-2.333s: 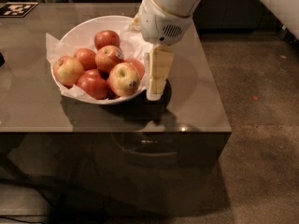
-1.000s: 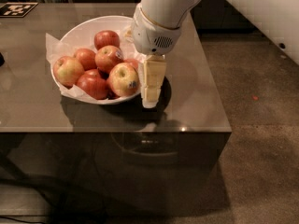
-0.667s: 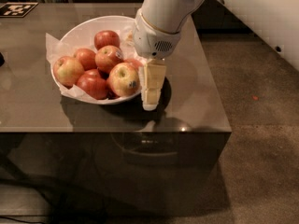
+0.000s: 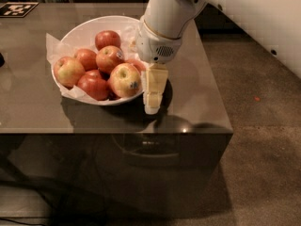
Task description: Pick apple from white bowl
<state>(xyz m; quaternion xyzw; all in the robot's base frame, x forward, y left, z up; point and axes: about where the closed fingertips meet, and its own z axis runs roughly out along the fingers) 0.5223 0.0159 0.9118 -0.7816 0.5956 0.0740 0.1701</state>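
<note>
The white bowl (image 4: 84, 29), lined with crinkled white paper, stands on the table and holds several apples. The apple (image 4: 124, 80), pale yellow-green with a red blush and a small dark sticker, lies at the bowl's front right edge. My gripper (image 4: 153, 98) hangs just to the right of this apple, over the bowl's right rim, pointing down. Its pale fingers (image 4: 154, 86) stand close beside the apple, and nothing shows between them.
The bowl sits on a brown glossy table (image 4: 197, 84), whose front edge and right edge are close to the gripper. Other red apples (image 4: 107, 39) fill the bowl behind. A black-and-white marker tag (image 4: 18, 8) lies at the far left. Concrete floor lies to the right.
My gripper has come down beside the bowl's right rim by the stickered apple. The apples have not moved.
</note>
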